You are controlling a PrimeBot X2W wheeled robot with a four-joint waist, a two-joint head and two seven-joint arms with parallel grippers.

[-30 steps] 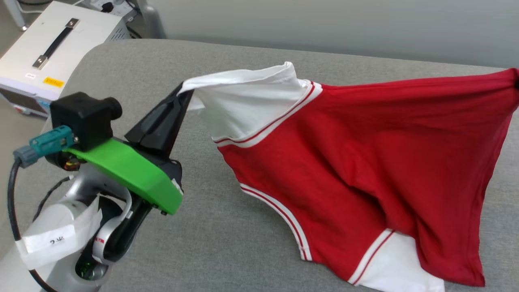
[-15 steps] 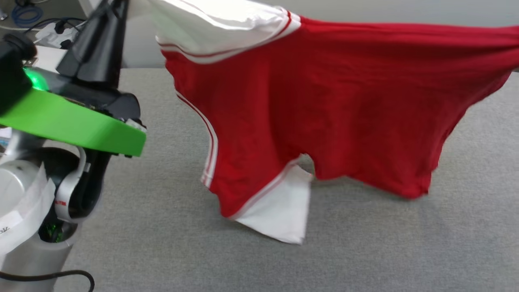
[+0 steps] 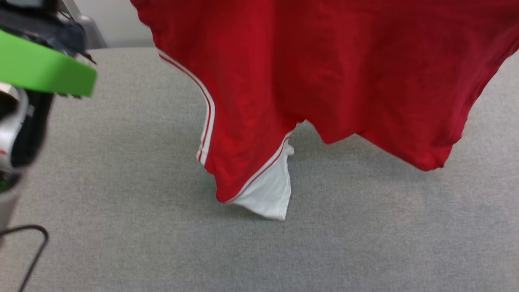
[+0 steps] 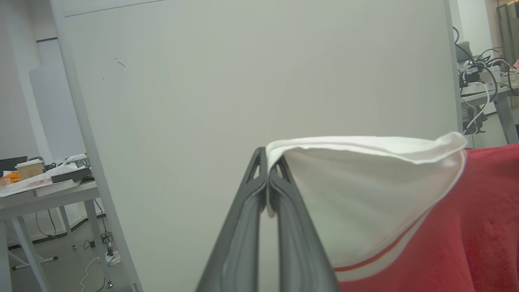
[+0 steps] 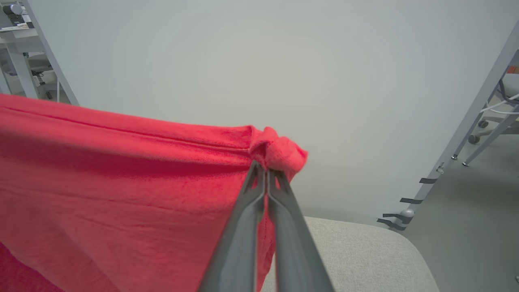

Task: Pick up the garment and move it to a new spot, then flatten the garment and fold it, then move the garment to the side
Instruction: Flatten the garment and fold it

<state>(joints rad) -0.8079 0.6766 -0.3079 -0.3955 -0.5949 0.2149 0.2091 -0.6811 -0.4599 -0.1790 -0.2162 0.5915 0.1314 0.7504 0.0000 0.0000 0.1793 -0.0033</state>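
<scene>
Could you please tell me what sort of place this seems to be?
Probably an office-style robotics lab: a cluttered desk with papers and a cup, another desk tangled with cables, and a grey padded table backed by a pale partition.

Soft, even indoor light. The head view is motion-blurred, most at the green arm cover (image 3: 40, 73). The garment (image 3: 324, 73) casts a faint shadow on the grey surface (image 3: 121, 202). Wrist views are sharp, with straight lines leaning at the edges.

The left gripper (image 4: 267, 162) and right gripper (image 5: 266, 171) have lifted the garment (image 3: 332, 73); its white sleeve (image 3: 269, 194) (earlier lying flat) now dangles beneath them.
</scene>
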